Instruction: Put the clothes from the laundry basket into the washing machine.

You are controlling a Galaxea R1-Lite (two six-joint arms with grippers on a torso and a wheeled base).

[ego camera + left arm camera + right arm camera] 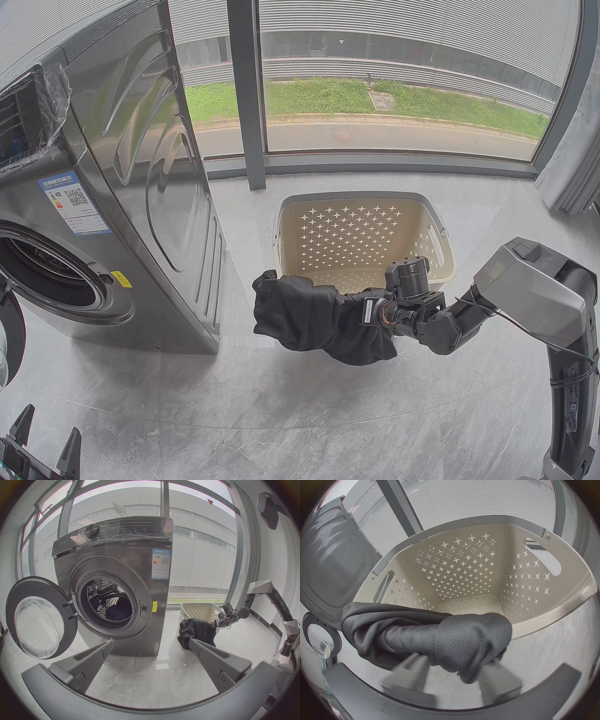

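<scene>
1. Room: grey marble-look tiled floor (262, 400) in front of a big curved window (400, 75).
2. Nearest, the left gripper (150, 642) hangs low facing the machine's front, jaws spread wide and holding nothing.
3. Right gripper (374, 310) is closing on a crumpled black mesh-weave garment (312, 319), its fingers buried in the folds. The cloth hangs clear of the floor, draped over the basket's near rim.
4. Behind it is the cream plastic laundry basket with star-shaped holes (359, 197). The right wrist view shows its bottom bare.
5. The grey front-loading washing machine (125, 573) has its round glass-centred door (40, 617) swung fully open. Dark cloth (120, 609) already lies in the drum.
6. Judgement: transfer step in hand, likely the last item. Next move calls for lifting the garment up over the basket before carrying it round the machine's front corner, then pushing it well into the drum before release.
7. In the way: that corner and the parked left gripper. Trailing folds may snag on the door seal.
</scene>
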